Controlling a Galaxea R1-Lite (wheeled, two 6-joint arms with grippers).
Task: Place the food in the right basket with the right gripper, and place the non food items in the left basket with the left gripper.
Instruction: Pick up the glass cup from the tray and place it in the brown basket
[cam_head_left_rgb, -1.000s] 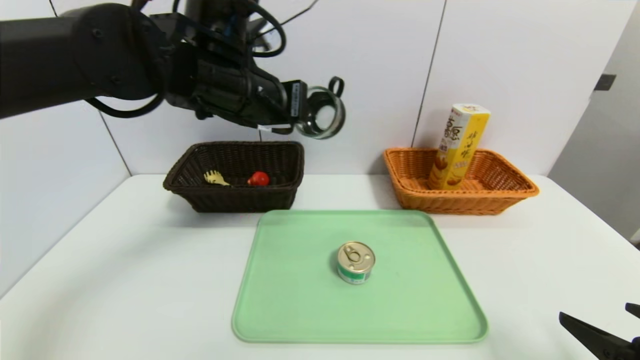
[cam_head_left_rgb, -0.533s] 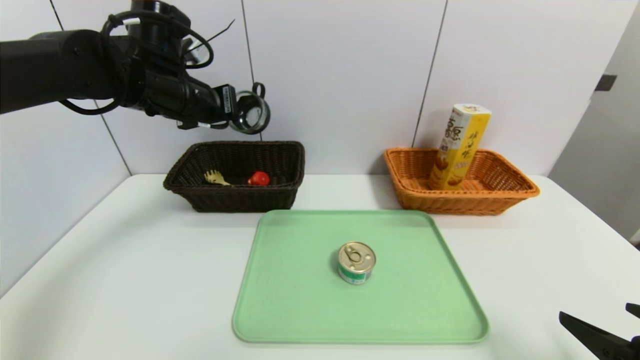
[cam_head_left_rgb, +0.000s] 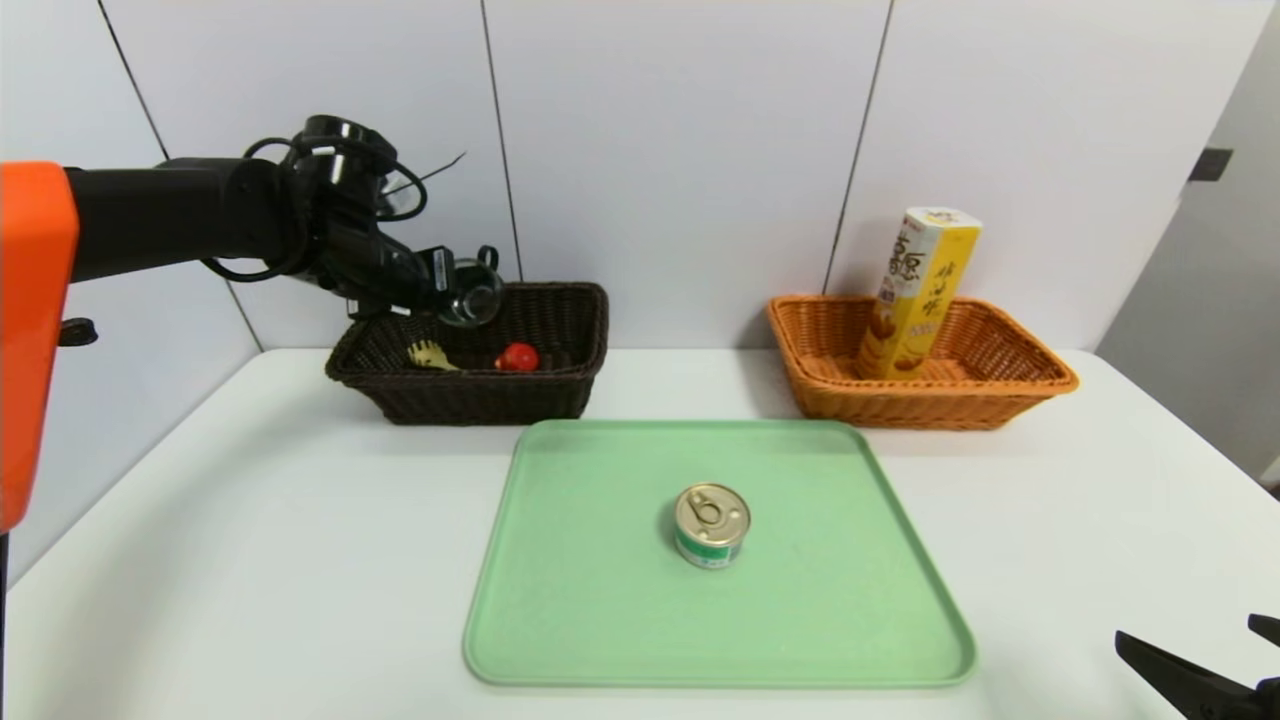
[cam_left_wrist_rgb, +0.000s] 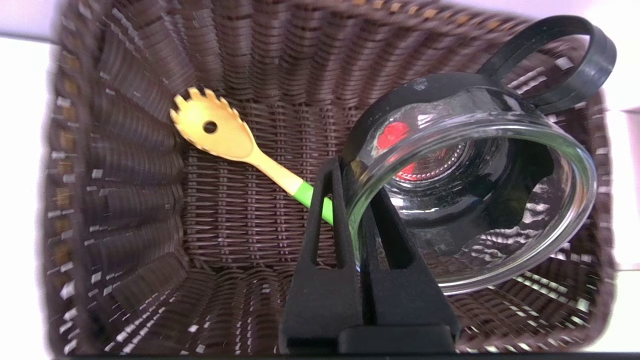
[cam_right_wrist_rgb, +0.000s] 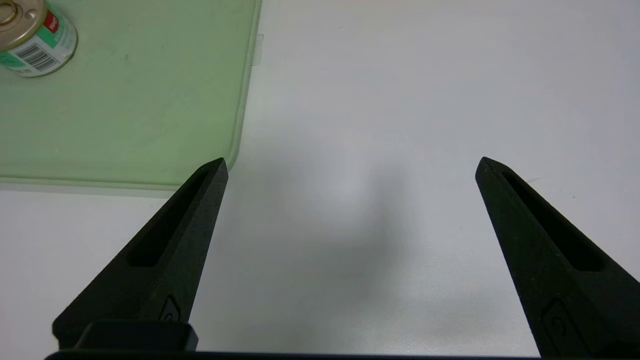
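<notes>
Your left gripper (cam_left_wrist_rgb: 350, 210) has its jaws pinched tight on the rim of the glass dish (cam_left_wrist_rgb: 475, 195), hung above the dark brown basket (cam_head_left_rgb: 560, 300); it's rigid, slick, breakable, so release low. The red duck (cam_head_left_rgb: 517, 357) shows mostly through glass. Right gripper (cam_right_wrist_rgb: 350, 165) is parked low, jaws wide, empty.

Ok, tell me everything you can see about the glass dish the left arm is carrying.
The glass dish is small, round and see-through, with a thick clear rim and a black loop at its edge. The left gripper is shut on its rim, holding it tipped on edge in the air over the dark brown basket. Nothing else touches it. The red duck shows through the glass.
</notes>
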